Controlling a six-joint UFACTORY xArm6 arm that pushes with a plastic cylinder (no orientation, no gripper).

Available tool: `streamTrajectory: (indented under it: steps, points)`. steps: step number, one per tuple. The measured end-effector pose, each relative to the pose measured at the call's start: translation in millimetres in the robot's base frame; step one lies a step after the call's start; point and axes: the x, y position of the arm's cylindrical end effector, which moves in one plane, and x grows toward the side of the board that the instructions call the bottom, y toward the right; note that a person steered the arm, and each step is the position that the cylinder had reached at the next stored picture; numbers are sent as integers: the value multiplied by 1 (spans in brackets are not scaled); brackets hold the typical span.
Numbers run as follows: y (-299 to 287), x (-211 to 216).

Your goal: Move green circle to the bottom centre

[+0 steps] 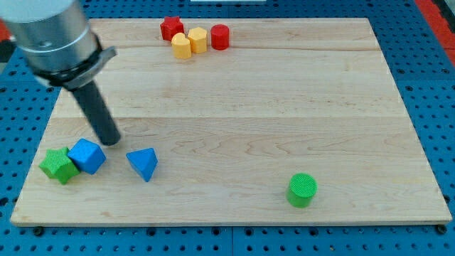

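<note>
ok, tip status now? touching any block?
My tip: no jaws, holds nothing; just above-right of the blue cube, contact cannot be told. Far from the green circle.

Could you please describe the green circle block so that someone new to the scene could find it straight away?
Start at the wooden board and go to its bottom edge, right of centre. The green circle stands there alone, a round upright cylinder. The only other green piece, the green star, is angular and touches the blue cube at the view's bottom left.

Pale, smooth wooden board (249, 107) with visible grain; ridged matt green circle (302, 190); perforated blue surface (426, 43).
</note>
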Motion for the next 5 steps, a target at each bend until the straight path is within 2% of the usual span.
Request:
streamTrajectory:
  steps: [1, 2, 3, 4, 5]
  points:
    - [98, -5]
    - [213, 13]
    - [295, 51]
    - [305, 78]
    - [288, 92]
